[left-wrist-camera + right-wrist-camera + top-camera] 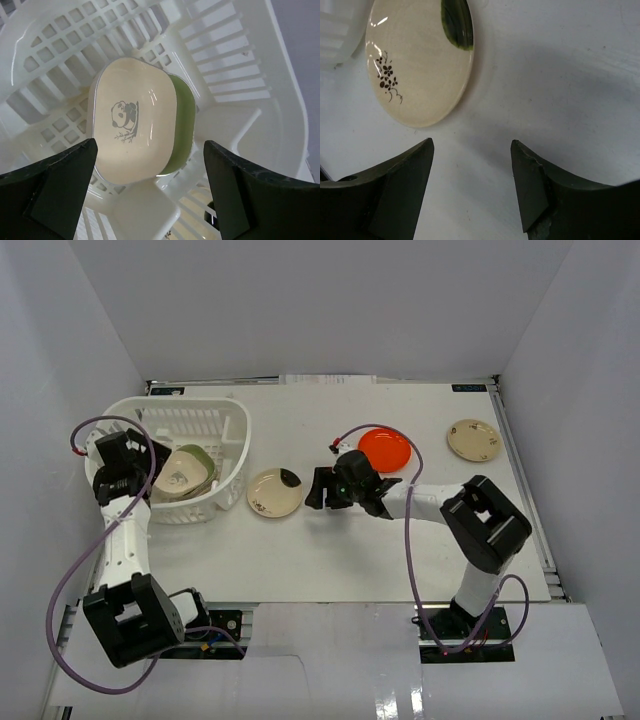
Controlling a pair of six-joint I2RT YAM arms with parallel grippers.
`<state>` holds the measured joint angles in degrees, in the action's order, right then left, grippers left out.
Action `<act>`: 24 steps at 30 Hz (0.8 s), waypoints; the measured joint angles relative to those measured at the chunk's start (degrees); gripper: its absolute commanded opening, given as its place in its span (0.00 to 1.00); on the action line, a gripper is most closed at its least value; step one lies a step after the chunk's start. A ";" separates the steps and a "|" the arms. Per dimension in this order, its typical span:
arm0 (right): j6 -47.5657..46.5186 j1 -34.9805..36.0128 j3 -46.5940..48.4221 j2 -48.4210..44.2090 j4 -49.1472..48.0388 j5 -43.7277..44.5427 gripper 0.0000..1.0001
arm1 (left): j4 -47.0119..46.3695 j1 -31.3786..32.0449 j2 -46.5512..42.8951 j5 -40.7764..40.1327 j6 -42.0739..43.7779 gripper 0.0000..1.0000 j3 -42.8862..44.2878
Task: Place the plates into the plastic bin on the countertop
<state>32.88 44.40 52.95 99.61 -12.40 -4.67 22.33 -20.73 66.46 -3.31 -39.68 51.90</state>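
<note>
Hangs above the white slotted plastic bin (240, 75) with left fingers (55, 190) spread wide and empty; below, inside the bin, a cream rounded-square plastic plate with a panda print (135, 125), lying on a green plate (182, 125). Holds right fingers (395, 185) partly open over the bare white counter (560, 75), gripping nothing, just beside a round cream plate with a flower print (415, 70).

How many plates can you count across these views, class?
5. Three on the countertop: a flowered plate beside the bin, an orange-red plate, a cream plate far right. Two inside the bin: a panda plate against a green plate. More may be hidden beneath.
</note>
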 measured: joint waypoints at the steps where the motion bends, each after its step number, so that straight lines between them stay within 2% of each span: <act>1: 1.18 0.13 0.48 1.44 -0.85 0.13 0.67 | -0.42 0.00 -0.59 1.11 -0.02 0.98 -0.42; 5: 7.85 0.22 2.93 8.15 -6.25 -0.15 0.57 | -2.47 0.00 -4.87 7.45 -0.24 0.98 -2.49; 6: 9.44 0.22 3.80 9.44 -7.52 0.04 0.50 | -2.95 0.00 -6.23 9.68 -0.22 0.98 -2.84; 10: 16.06 0.20 5.66 14.05 -13.33 0.24 0.39 | -5.40 0.31 -11.15 20.13 0.35 0.98 -2.93; 11: 17.62 0.20 5.73 14.91 -14.82 0.24 0.35 | -5.73 0.70 -12.11 22.53 0.52 0.98 -2.93; 12: 18.93 0.20 5.79 15.61 -16.13 0.33 0.24 | -6.01 1.20 -12.90 24.55 0.79 0.98 -2.93; 15: 22.47 0.20 5.86 17.51 -18.73 0.96 0.08 | -6.05 3.89 -14.47 30.88 1.99 0.98 -2.93; 20: 24.48 0.17 1.01 14.73 -21.24 4.31 0.08 | -4.33 11.85 -12.85 39.95 4.76 0.98 -1.53; 24: 21.46 -1.07 -10.14 2.03 -19.82 7.08 0.08 | -3.50 20.35 -10.88 44.22 6.03 0.98 0.02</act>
<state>54.35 43.33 42.81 101.65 -32.23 2.42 18.83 -0.38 55.57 40.91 -33.65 51.92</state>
